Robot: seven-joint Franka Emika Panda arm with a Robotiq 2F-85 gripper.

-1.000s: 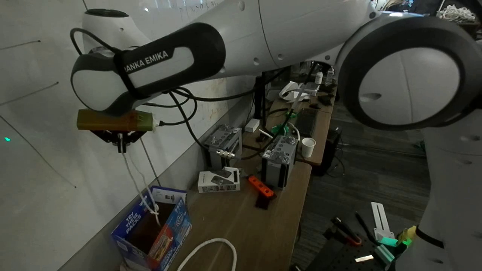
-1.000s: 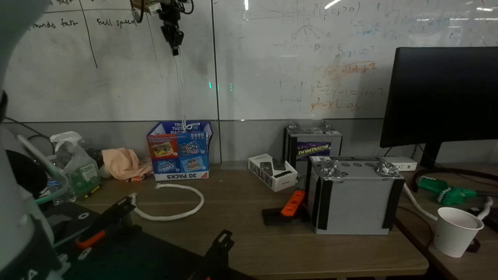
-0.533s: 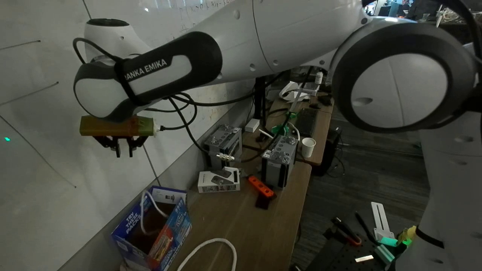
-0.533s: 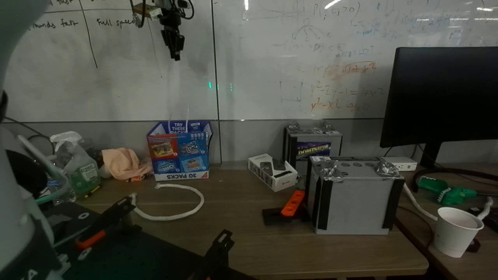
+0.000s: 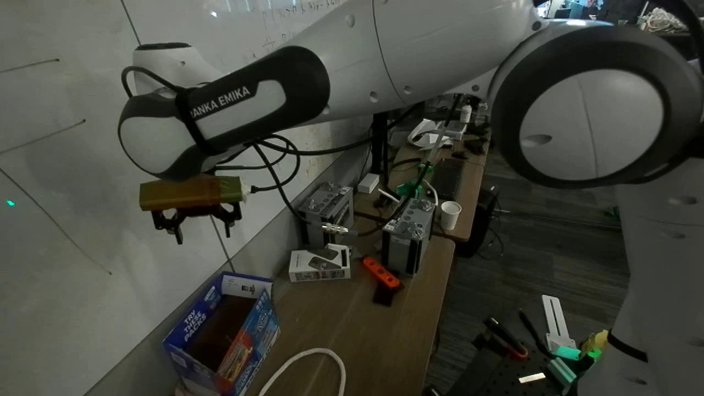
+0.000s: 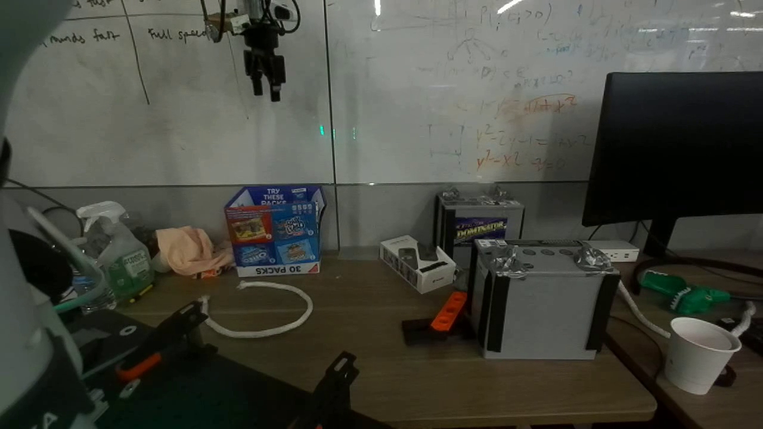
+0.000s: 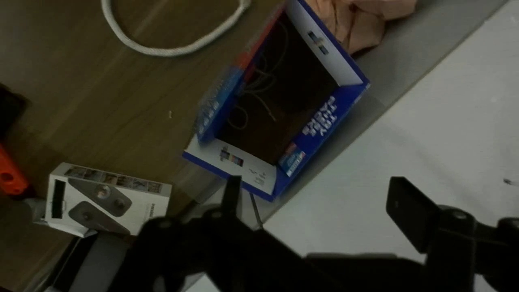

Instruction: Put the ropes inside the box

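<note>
Thin rope (image 7: 265,76) was seen looped inside the blue box (image 6: 273,238), thicker white rope (image 7: 168,52) was noted curved on the table (image 6: 369,357) near it, and the gripper (image 5: 204,238) was observed above, jaws spread.

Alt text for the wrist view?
Looking down into an open blue box with thin pale cord in loose loops inside; a thicker white rope curves on the wooden table outside it. Dark open jaws hold nothing along the bottom edge. A white carton lies lower left, peach cloth at the top.
</note>
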